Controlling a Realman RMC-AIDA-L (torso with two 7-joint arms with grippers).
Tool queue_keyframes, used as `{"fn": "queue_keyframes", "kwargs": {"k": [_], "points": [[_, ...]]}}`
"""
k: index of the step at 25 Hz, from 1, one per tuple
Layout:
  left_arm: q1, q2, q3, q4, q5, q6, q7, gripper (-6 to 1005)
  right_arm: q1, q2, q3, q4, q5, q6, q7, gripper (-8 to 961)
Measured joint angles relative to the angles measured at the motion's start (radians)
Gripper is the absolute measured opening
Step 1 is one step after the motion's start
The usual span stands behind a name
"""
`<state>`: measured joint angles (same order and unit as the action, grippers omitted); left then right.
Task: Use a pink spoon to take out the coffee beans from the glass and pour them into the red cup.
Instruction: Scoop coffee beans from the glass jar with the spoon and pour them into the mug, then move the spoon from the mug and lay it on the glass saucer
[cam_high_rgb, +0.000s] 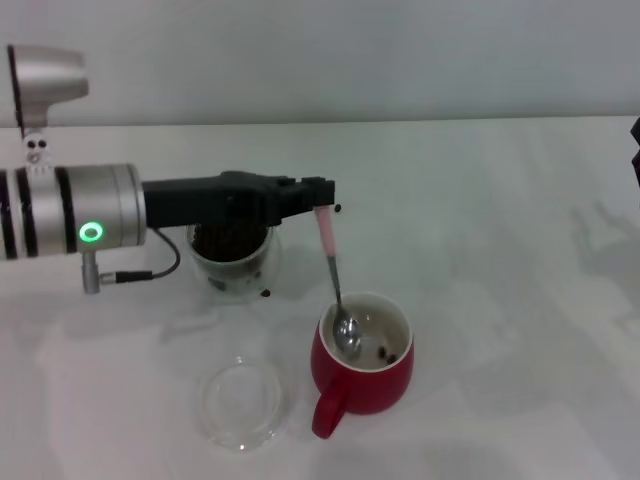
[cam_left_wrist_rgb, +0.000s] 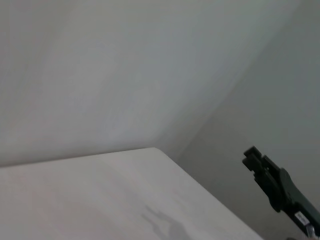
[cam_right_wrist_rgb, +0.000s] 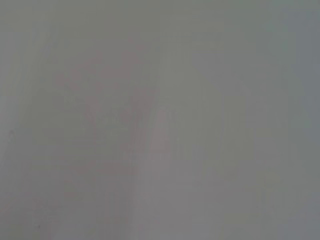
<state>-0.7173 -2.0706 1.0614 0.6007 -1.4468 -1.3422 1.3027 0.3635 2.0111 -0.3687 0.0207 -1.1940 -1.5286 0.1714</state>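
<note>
My left gripper (cam_high_rgb: 324, 203) reaches in from the left and is shut on the top of the pink spoon (cam_high_rgb: 327, 236). The spoon hangs nearly upright, its metal bowl down inside the red cup (cam_high_rgb: 365, 375). A few coffee beans (cam_high_rgb: 386, 353) lie on the cup's off-white bottom. More of the beans fill the glass (cam_high_rgb: 232, 262), which stands behind and to the left of the cup, partly under the gripper's black body. A dark edge of the right gripper (cam_high_rgb: 636, 150) shows at the far right, parked; the left wrist view catches it farther off (cam_left_wrist_rgb: 274, 181).
A flat clear round dish (cam_high_rgb: 240, 404) lies left of the cup near the table's front. One stray bean (cam_high_rgb: 265, 293) sits on the white table (cam_high_rgb: 500, 250) beside the glass. A pale wall stands behind the table.
</note>
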Motion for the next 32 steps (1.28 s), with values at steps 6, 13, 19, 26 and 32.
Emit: {"fn": "queue_keyframes", "kwargs": {"k": [6, 13, 19, 26, 32], "points": [[-0.024, -0.001, 0.009, 0.04, 0.006, -0.005, 0.038, 128, 0.003, 0.0, 0.001, -0.003, 0.001, 0.001, 0.0, 351], [-0.029, -0.003, 0.007, 0.051, -0.037, -0.009, 0.05, 128, 0.005, 0.0, 0.005, -0.006, 0.005, 0.003, 0.0, 353], [0.036, 0.004, -0.042, 0.112, -0.072, -0.052, 0.03, 127, 0.011, 0.0, 0.006, -0.008, 0.005, 0.011, 0.0, 354], [0.149, 0.012, -0.131, 0.126, -0.08, -0.113, -0.01, 127, 0.024, 0.0, 0.007, -0.01, 0.023, 0.021, 0.0, 356], [0.268, 0.011, -0.141, 0.096, -0.081, -0.114, 0.004, 128, 0.04, 0.0, 0.008, -0.01, 0.081, 0.045, 0.0, 358]]}}
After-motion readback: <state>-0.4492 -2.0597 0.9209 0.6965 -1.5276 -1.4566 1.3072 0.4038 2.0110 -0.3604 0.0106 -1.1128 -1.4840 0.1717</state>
